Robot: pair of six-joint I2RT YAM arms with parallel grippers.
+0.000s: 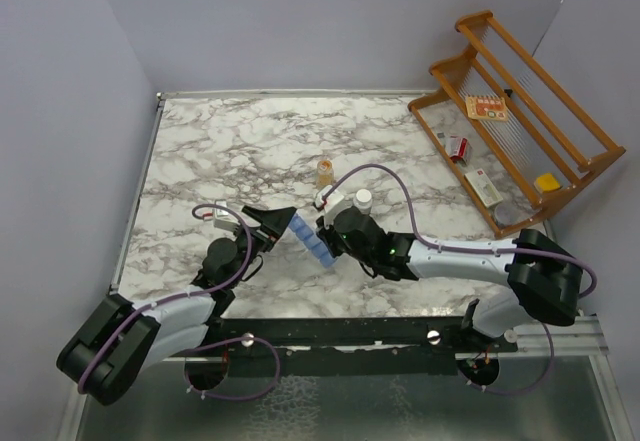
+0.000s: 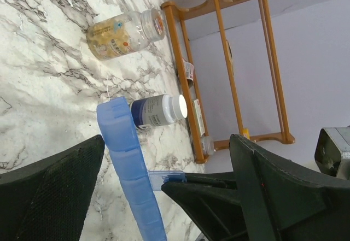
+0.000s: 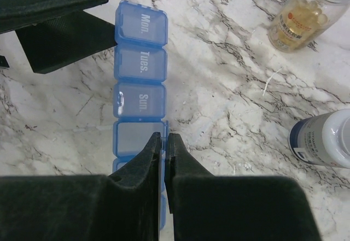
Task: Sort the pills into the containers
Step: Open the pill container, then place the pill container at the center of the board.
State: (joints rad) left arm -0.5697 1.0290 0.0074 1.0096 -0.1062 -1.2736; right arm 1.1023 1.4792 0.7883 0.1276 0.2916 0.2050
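The containers [image 3: 139, 88] lie straight ahead of my right claw [image 3: 164, 138]. The blue strip runs away from its tips and into the gap of the left claw [image 1: 283, 227]. The right claw is clenched, and from the left wrist view I judge it to be pinching the thin clear lid flap [image 2: 164, 176] of one compartment. The left claw is fully released: the strip passes between its fingers but is not gripped. I cannot tell whether the strip lies flat on the table [image 3: 229, 88] or is tipped up on an edge.

My worry is that the lid pinch is the only hold. If I pull, the whole strip may drag or flip instead of the lid opening, or the thin hinge may tear. A swing to the right of the right claw would knock the dark bottle [image 3: 322, 140], which is near; the amber bottle [image 3: 303, 17] stands beyond it.

Count:
- One strip. The right wrist view shows six compartments: three with day labels, one without a readable label, and two mostly hidden by my fingers.
- Two bottles.
- One wooden rack [image 2: 180, 60], well off to the right, with small items on it that I cannot count.
- No loose pills that I can see.
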